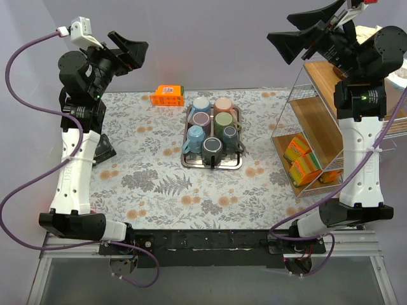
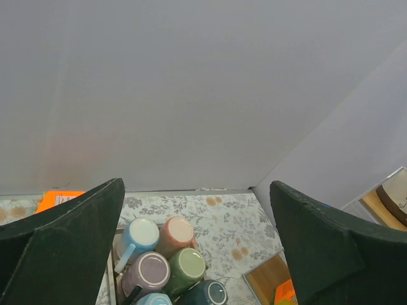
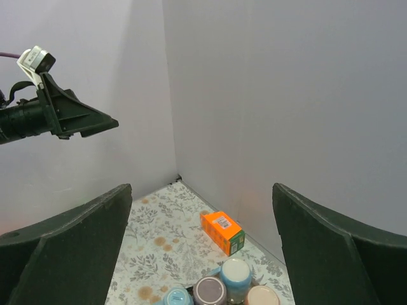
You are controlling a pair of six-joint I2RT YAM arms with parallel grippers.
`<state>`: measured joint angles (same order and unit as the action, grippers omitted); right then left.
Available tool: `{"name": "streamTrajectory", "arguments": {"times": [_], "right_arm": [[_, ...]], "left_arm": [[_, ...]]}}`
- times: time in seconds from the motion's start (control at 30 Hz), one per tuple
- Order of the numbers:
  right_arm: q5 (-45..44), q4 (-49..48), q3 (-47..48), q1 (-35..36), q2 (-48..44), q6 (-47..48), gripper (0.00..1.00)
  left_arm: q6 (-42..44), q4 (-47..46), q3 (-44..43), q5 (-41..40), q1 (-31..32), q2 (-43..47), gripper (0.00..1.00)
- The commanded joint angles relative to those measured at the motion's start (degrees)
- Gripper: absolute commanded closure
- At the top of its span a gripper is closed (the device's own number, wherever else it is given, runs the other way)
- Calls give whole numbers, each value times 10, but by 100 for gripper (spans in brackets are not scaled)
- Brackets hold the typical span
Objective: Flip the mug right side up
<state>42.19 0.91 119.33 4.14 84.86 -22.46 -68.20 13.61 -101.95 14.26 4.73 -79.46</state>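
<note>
Top view, tray (image 1: 213, 166): middle of the bench (image 1: 140, 165), seven mugs (image 1: 222, 119) packed tight on it, all apparently mouth-down; cannot tell which one is meant.
Top view, room: bare bench left of and nearer than the tray; orange box (image 1: 168, 95) behind its left corner, wire rack (image 1: 318, 121) close on its right.
Left wrist view, left gripper (image 2: 196, 190): fingers spread wide, empty, raised well above and left of the tray.
Right wrist view, right gripper (image 3: 202, 190): likewise spread wide, empty, raised well above and right of the tray.
Step in hand: probably best to take an outer one, lift clear of its neighbours before flipping, set down left of the tray, away from the wire rack.
</note>
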Motion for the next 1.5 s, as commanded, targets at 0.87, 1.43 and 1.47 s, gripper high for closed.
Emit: {"name": "streamTrajectory", "arguments": {"times": [0.87, 1.43, 1.47], "right_arm": [[-438, 220, -312, 291, -52, 196, 1], [-432, 199, -417, 306, -51, 96, 6], [-441, 202, -422, 307, -51, 90, 6]], "left_arm": [[59, 19, 371, 17, -17, -47, 2], [81, 25, 399, -44, 177, -63, 2], [73, 20, 401, -43, 178, -64, 2]]}}
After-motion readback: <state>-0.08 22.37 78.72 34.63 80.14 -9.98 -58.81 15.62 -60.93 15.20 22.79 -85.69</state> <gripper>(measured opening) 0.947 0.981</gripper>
